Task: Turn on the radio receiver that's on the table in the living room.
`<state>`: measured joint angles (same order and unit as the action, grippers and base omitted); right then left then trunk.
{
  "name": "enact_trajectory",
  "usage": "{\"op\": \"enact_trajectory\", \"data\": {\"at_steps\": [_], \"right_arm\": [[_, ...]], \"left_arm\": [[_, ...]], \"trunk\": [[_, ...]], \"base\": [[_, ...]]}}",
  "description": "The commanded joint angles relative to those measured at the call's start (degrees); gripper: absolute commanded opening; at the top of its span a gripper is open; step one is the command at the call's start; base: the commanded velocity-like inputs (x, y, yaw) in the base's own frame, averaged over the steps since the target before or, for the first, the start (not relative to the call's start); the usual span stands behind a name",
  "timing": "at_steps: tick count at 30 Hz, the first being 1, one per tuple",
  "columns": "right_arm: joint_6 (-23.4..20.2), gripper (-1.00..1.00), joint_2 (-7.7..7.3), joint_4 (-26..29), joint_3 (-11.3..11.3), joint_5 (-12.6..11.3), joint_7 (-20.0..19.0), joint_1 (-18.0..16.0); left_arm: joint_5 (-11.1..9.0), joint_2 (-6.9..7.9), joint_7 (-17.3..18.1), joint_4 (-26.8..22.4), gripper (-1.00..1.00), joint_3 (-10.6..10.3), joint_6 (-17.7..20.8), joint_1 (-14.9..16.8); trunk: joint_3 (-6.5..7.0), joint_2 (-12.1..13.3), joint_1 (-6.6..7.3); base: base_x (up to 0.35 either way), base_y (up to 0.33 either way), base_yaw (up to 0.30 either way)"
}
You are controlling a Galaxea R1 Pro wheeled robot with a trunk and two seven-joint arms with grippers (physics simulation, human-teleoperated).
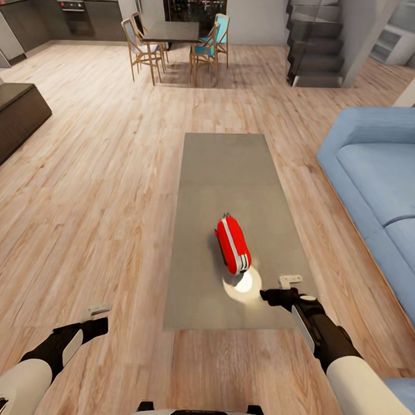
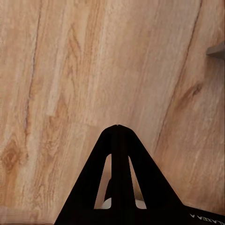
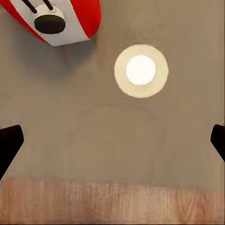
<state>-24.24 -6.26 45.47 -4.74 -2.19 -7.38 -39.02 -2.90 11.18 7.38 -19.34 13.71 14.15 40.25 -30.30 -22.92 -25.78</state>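
**Radio on the bench, right tool near**

The living room's wood floor carries a blue sofa and the long grey bench. The red radio receiver stands on the bench's near half. The right tool, fingers spread wide, hovers near it; the left tool, pressed together, hangs over floor.

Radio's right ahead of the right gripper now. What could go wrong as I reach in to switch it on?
1. The radio receiver stands on its narrow edge on the table; a sideways push from the right gripper could tip it or slide it on the glossy top.
2. The dial is small, so open fingers may miss it.
3. The left gripper, shut over the floor, cannot steady the radio.
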Motion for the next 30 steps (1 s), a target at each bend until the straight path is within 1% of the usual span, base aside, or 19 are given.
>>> {"op": "enact_trajectory", "data": {"at_steps": [1,4,8,12,14,16,17,18,20,21,22,23,25,28,29,30], "right_arm": [[0.02,1.0,0.0,-0.24,0.0,0.0,0.0,0.0],[0.69,1.0,0.27,-2.23,-0.01,0.0,-0.01,0.0],[3.47,1.0,1.28,-5.7,-0.08,0.04,0.0,0.0],[4.42,1.0,2.04,-8.78,-0.11,0.15,0.0,0.0],[5.71,1.0,2.2,-11.64,-0.1,0.12,-0.01,0.0],[8.82,1.0,2.26,-15.94,-0.1,0.09,-0.01,0.0],[10.9,1.0,2.28,-18.69,-0.1,0.07,0.0,0.0],[13.18,1.0,2.29,-21.8,-0.1,0.08,0.0,0.0],[18.13,1.0,2.3,-28.27,-0.1,0.16,0.0,0.0],[20.56,1.0,2.3,-31.29,-0.1,0.19,0.0,0.0],[21.67,1.0,2.3,-32.7,-0.1,0.21,0.0,0.0],[23.5,1.0,2.3,-35.32,-0.1,0.24,0.0,0.0],[25.61,1.0,2.3,-39.92,-0.1,0.32,0.0,0.0],[26.88,1.0,2.31,-45.26,-0.1,0.44,0.0,0.11],[27.26,1.0,2.31,-46.85,-0.1,0.44,0.0,0.56],[27.41,1.0,2.31,-47.46,-0.1,0.44,0.0,1.21]], "left_arm": [[0.0,0.0,0.0,0.0,-1.0,0.0,0.0,0.0],[0.0,0.01,0.0,0.02,-1.0,0.0,0.0,0.0],[0.0,0.0,0.0,0.0,-1.0,0.0,0.0,0.0],[0.05,-0.12,-0.06,0.09,-1.0,-0.06,-0.03,0.0],[0.67,-0.13,-0.13,1.11,-1.0,-0.35,-0.08,0.0],[2.34,0.1,-0.16,4.67,-1.0,-0.51,-0.45,0.0],[3.68,0.25,-0.16,7.39,-1.0,-0.55,-1.3,0.0],[5.25,0.44,-0.2,10.6,-1.0,-0.57,-3.05,0.0],[8.29,1.25,-0.29,17.58,-1.0,-0.6,-8.79,0.0],[9.35,1.87,-0.31,20.06,-1.0,-0.6,-11.73,-0.07],[9.73,2.18,-0.32,20.88,-1.0,-0.61,-12.88,-0.18],[10.28,2.67,-0.33,22.05,-1.0,-0.61,-14.53,-0.78],[10.85,3.26,-0.34,23.2,-1.0,-0.61,-16.58,-3.12],[11.15,3.65,-0.3,23.79,-1.0,-0.61,-17.77,-6.24],[11.2,3.75,-0.28,23.89,-1.0,-0.61,-18.42,-7.82],[11.22,3.77,-0.28,23.93,-1.0,-0.62,-19.16,-8.72]], "trunk": [[0.0,0.0,0.0],[0.0,0.0,0.0],[0.0,0.0,0.0],[0.0,0.0,0.0],[0.0,0.0,0.0],[0.0,0.0,0.0],[0.0,0.0,0.0],[0.0,0.0,0.0],[0.0,0.0,0.0],[0.0,0.0,0.0],[0.0,0.0,0.0],[0.0,0.0,0.0],[0.0,0.0,0.0],[0.0,0.0,0.0],[0.0,0.0,0.0],[0.0,0.0,0.0]], "base": [[-0.328,0.0,0.0],[-0.332,0.0,0.0],[-0.333,0.0,0.0],[-0.181,0.0,0.0],[-0.054,0.0,0.0],[-0.022,0.0,0.0],[-0.011,0.0,0.0],[-0.007,0.0,0.0],[-0.004,0.0,0.0],[-0.002,0.0,0.0],[-0.001,0.0,0.0],[0.0,0.0,0.0],[0.0,0.0,0.0],[0.0,0.0,0.0],[0.0,0.0,0.0],[0.0,0.0,0.0]]}}
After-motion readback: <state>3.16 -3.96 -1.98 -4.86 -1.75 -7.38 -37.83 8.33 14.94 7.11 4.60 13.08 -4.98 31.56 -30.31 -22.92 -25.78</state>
